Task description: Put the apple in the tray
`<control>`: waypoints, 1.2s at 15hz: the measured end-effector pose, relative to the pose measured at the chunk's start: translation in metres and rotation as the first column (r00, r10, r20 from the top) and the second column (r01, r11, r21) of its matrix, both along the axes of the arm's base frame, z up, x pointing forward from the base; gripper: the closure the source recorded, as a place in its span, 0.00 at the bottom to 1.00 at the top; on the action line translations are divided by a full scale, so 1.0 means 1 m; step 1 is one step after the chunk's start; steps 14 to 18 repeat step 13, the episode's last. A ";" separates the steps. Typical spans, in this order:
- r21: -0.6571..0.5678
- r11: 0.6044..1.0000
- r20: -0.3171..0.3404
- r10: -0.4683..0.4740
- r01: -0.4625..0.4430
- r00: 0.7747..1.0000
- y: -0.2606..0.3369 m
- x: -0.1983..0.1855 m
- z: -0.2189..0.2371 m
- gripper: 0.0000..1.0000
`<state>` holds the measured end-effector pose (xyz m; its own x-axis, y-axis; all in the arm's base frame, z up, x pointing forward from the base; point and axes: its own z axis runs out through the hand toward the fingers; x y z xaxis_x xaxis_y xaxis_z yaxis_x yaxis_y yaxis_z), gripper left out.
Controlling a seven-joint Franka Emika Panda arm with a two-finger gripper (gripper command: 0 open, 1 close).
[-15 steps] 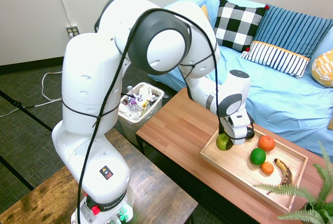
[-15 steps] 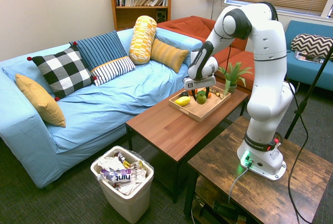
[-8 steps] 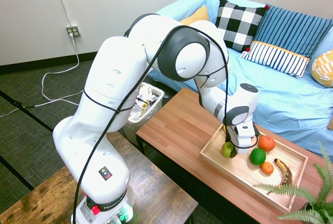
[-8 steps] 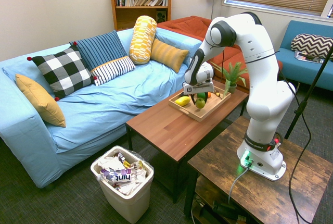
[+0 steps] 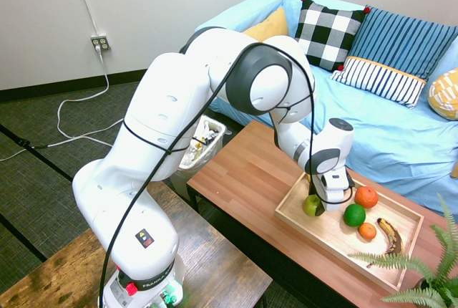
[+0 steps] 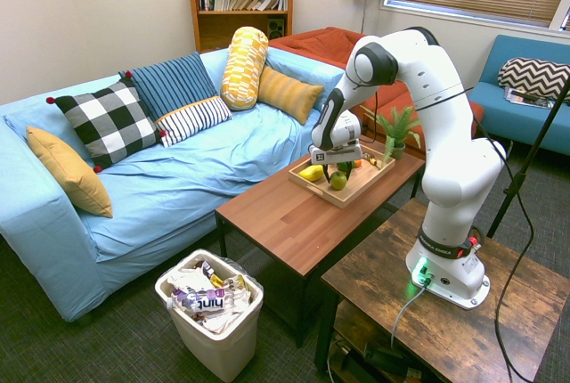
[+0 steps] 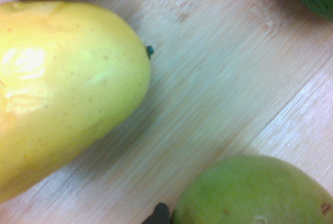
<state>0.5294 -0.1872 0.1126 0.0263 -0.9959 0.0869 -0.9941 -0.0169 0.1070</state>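
First exterior view: hand [image 5: 321,206] clamping apple [image 5: 313,205], low at tray [image 5: 336,240] near corner — can't tell whether fruit is resting; release if it is.
Second exterior view: apple [image 6: 338,181] sitting just beside yellow fruit [image 6: 312,172].
Wrist view: wood floor showing between fruits — aim for that gap.

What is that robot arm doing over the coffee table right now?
A white robot arm is putting fruit in a wooden tray on the coffee table. Its claw points straight down and is shut on a yellow-green apple, which sits low in the near corner of the tray. Whether the apple touches the tray floor cannot be told. Already in the tray are a yellow fruit, a green fruit, two orange fruits and a banana.
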 end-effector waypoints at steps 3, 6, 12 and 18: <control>0.001 1.000 0.019 0.019 -0.019 1.000 -0.002 0.002 0.002 0.00; 0.002 0.999 0.036 0.043 -0.043 0.998 -0.005 0.003 0.010 0.00; -0.018 0.994 0.098 0.112 -0.111 0.989 0.001 -0.003 0.082 0.00; -0.027 0.992 0.104 0.127 -0.125 0.986 0.002 -0.005 0.101 0.00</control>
